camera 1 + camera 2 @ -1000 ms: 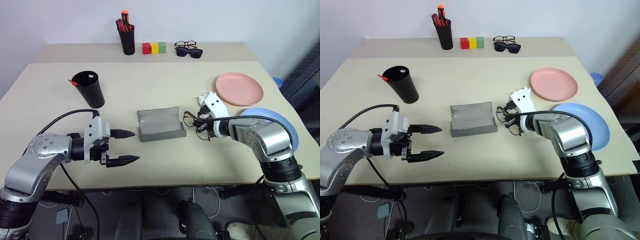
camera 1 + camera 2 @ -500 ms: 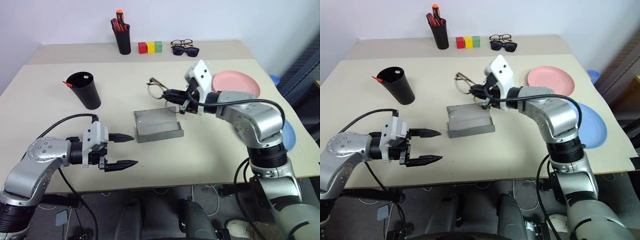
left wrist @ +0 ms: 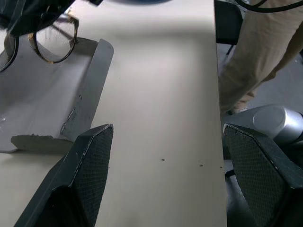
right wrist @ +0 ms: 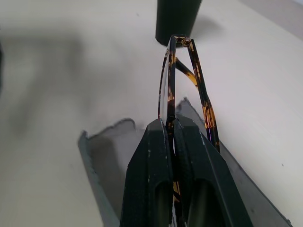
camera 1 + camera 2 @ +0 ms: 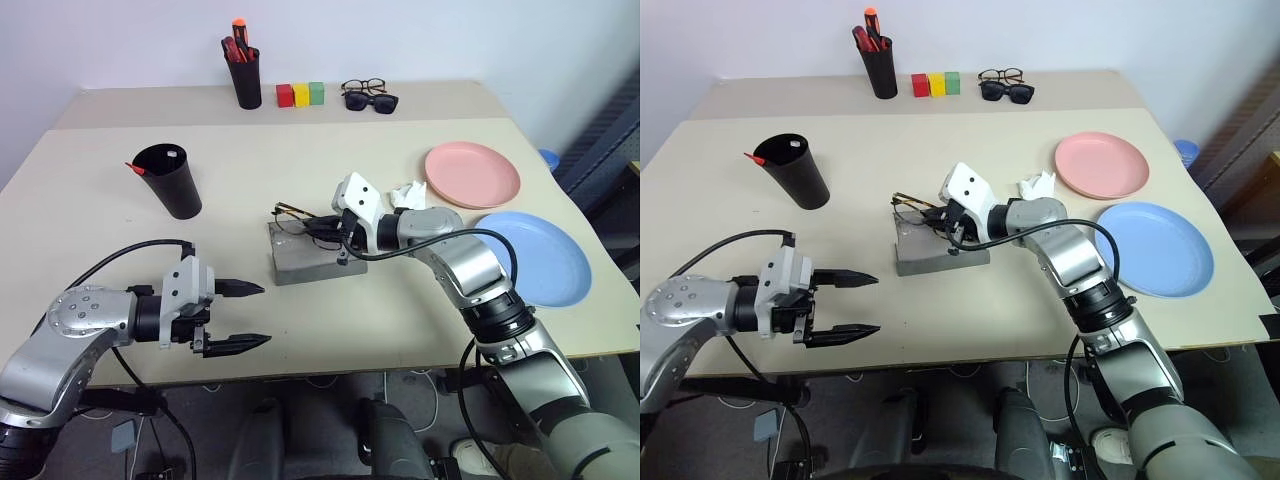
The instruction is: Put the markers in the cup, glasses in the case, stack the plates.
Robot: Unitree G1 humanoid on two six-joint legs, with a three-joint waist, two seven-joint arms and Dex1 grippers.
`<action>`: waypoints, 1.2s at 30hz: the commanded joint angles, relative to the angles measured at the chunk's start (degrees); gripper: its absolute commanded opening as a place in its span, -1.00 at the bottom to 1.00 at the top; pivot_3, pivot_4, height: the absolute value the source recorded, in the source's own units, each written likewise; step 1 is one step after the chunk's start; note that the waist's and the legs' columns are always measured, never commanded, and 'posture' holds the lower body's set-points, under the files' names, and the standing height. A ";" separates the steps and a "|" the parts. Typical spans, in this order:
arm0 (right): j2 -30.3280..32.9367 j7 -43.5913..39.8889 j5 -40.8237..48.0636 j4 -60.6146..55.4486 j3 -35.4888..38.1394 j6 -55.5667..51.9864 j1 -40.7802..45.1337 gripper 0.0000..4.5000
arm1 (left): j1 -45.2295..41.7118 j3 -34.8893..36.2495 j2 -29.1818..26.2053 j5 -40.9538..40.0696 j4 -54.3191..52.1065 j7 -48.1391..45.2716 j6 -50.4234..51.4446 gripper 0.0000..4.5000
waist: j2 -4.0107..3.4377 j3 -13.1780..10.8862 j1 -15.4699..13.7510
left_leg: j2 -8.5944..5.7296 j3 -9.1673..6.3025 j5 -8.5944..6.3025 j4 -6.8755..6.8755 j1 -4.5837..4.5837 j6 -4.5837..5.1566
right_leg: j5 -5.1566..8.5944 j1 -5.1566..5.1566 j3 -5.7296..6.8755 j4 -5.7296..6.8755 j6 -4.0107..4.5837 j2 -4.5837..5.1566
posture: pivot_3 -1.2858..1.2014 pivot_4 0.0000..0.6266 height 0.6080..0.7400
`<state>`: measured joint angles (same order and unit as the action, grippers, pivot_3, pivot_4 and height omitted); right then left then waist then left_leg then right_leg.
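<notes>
- Right jaws (image 5: pixel 943 222) clenched on the glasses (image 5: pixel 912 208), pinching the frame edge-on; in the right wrist view the rim (image 4: pixel 170 80) runs straight up between the two black fingers (image 4: pixel 150 156).
- Left jaws (image 5: pixel 248 315) spread wide and empty, hovering on the near side of the case (image 5: pixel 312 258), close to it.
- I hold the glasses over the case, lenses above its open grey tray; I cannot tell whether they touch the lining.
- Handling, my judgement: light, thin wire, easily bent, lenses scratch. A grip at the bridge or rim edge suits; squeezing harder risks twisting the frame. The temples may snag the case wall.
- The case looks light and felt-like and may slide on the tabletop (image 5: pixel 400 330) if nudged.
</notes>
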<state>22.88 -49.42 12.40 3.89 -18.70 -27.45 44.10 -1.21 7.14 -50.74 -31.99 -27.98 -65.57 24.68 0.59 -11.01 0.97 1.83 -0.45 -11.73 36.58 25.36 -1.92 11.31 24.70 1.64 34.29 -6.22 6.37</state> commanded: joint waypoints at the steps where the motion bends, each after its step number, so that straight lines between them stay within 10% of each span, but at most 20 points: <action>1: 0.13 -2.12 -0.24 -1.05 0.35 0.39 1.12 -0.99 | 0.87 2.39 -0.79 -0.80 -2.07 0.85 -0.01 0.71 | -0.01 -0.01 -0.05 | 0.00 0.00 0.00 0.00 0.00 0.00 | 0.00 0.00 0.00 0.00 0.00 0.00 | 0.03 -0.52 1.00; 8: 2.66 -7.40 0.49 -3.04 -0.19 -4.25 -0.95 -0.99 | 1.70 2.70 -0.69 -0.55 -1.76 1.76 -0.51 0.71 | -0.01 0.00 -0.12 | 0.00 0.00 0.00 0.00 0.00 -0.01 | 0.00 0.00 0.01 0.00 0.00 0.00 | 0.03 -0.52 1.00; 16: 5.11 -4.98 -0.95 -4.23 3.28 -4.48 -3.45 0.52 | -3.12 2.05 0.47 -0.55 1.77 3.08 -0.99 0.71 | 0.00 0.00 -0.32 | 0.00 0.00 0.00 0.00 0.00 -0.01 | 0.00 0.00 0.01 0.00 0.00 0.00 | 0.03 -0.52 1.00; 24: 15.69 -0.71 0.50 -19.50 15.83 -7.91 -15.37 0.52 | -24.17 -6.13 6.72 12.01 20.87 13.29 -2.87 0.71 | 0.07 0.03 -1.72 | -0.02 0.00 0.03 0.04 -0.03 -0.03 | -0.01 -0.08 0.01 0.01 -0.03 -0.02 | 0.03 -0.52 1.00; 32: 21.78 1.03 0.90 -34.93 32.73 -2.71 -43.67 0.55 | -50.03 -16.92 18.06 26.56 55.50 16.90 -11.91 -0.83 | 0.19 0.00 -3.24 | -0.03 0.04 0.02 0.26 0.00 -0.02 | 0.00 -0.20 0.01 -0.01 -0.09 -0.02 | 0.03 -0.52 1.00; 36: 19.75 2.19 1.92 -38.23 37.74 0.26 -52.11 0.55 | -58.67 -20.59 23.42 32.76 71.60 18.14 -20.89 -0.97 | 0.23 -0.01 -3.01 | -0.03 0.05 -0.01 0.40 0.02 0.02 | 0.00 -0.24 0.00 -0.04 -0.08 -0.01 | 0.03 -0.52 1.00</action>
<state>43.03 -47.93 13.45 -31.34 16.31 -29.19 -7.47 -57.33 -12.86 -27.59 -1.64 39.90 -48.22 7.85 0.82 -11.01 -2.04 1.80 -0.40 -11.74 36.99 25.38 -1.89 11.30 24.46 1.64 34.26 -6.31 6.37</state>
